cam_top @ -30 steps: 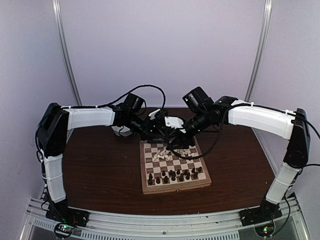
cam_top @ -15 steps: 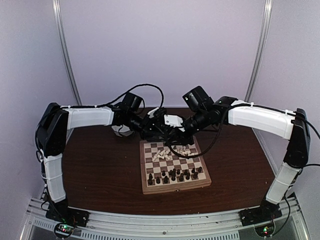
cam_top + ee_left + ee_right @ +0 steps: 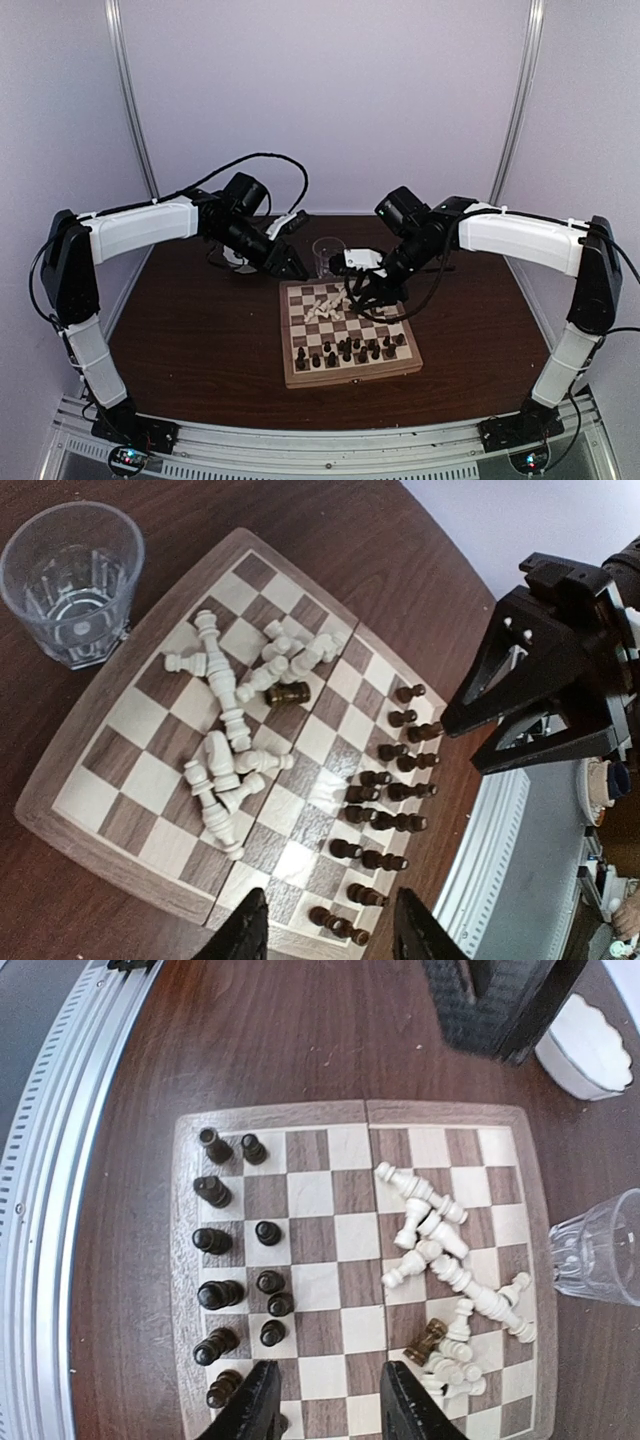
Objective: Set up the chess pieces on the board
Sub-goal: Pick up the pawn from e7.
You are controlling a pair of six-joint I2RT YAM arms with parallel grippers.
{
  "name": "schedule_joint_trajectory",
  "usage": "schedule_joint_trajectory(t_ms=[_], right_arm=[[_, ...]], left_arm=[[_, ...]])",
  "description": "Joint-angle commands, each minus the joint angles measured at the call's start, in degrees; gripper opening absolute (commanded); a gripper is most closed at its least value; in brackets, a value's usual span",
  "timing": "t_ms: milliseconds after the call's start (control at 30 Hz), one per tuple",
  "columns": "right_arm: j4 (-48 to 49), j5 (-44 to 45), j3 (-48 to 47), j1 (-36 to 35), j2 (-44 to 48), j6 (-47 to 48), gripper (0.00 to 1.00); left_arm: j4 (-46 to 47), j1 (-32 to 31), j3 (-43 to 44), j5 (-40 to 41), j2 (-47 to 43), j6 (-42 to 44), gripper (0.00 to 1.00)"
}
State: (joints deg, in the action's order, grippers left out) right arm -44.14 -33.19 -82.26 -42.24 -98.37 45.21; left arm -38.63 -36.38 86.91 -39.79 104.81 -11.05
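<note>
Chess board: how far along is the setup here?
Done: most dark pieces stand in two rows along the near side of the board. In hand: nothing; the left gripper and right gripper hover open and empty. Left: the white pieces lie heaped on the far half, with one dark piece fallen among them.

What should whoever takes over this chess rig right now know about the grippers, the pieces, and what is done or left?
Grippers: left gripper open and empty, off the board's far left corner; right gripper open and empty, above its far half.
Pieces: dark pieces stand in two loose rows along the near edge. The white pieces lie in a heap on the far half, with one stray dark piece among them. An empty glass stands beside the far edge.
Done: most dark pieces stand.
Left: stand the white pieces, return the stray, tidy the rows.
</note>
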Motion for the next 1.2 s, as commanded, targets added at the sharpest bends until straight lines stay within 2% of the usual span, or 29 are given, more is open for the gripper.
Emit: schedule_joint_trajectory(t_ms=[0,100,1167], right_arm=[[-8.1,0.3,-3.2,-0.1,-5.1,2.0,0.36],[-11.4,0.8,-6.1,-0.1,-8.2,1.6,0.36],[-13.8,8.2,-11.9,-5.7,-17.2,-1.1,0.38]], left_arm=[[2.4,0.2,-2.9,7.6,-1.6,3.1,0.43],[2.7,0.7,-3.7,7.3,-1.2,3.1,0.43],[3.3,2.2,-3.9,5.8,-1.9,1.9,0.43]])
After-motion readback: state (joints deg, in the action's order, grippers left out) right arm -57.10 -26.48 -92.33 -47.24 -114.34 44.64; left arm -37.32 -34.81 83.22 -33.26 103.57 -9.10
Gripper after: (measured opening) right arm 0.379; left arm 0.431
